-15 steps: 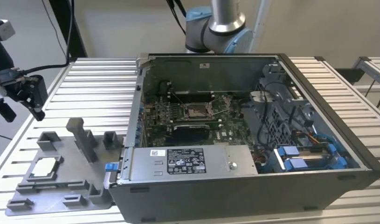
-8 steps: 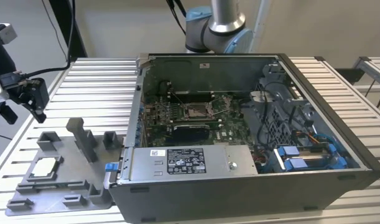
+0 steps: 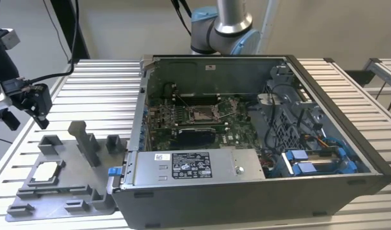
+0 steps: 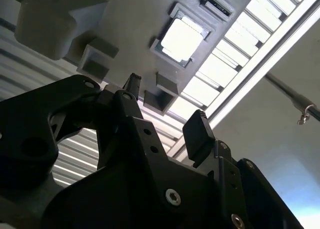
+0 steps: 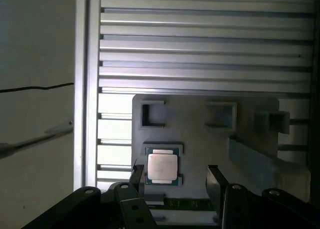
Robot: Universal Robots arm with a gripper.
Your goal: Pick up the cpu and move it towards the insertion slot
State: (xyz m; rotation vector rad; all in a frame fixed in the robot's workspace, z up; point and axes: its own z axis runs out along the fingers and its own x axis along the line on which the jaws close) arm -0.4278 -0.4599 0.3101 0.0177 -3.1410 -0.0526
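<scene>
Gripper (image 5: 175, 181) hangs above the grey fixture plate (image 3: 57, 199), its two black fingers spread apart and holding nothing. On that plate the cpu (image 5: 162, 166) lies silver face up in a square nest. Beside the plate, inside the open computer case (image 3: 246, 196), sits the insertion slot (image 3: 202, 113).

In the exterior view the insertion slot (image 3: 202, 113) is too small for detail, the arm (image 3: 232, 14) cropped above.

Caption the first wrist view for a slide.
Gripper, jaws open, clear of the cpu seated in its grey fixture.
</scene>
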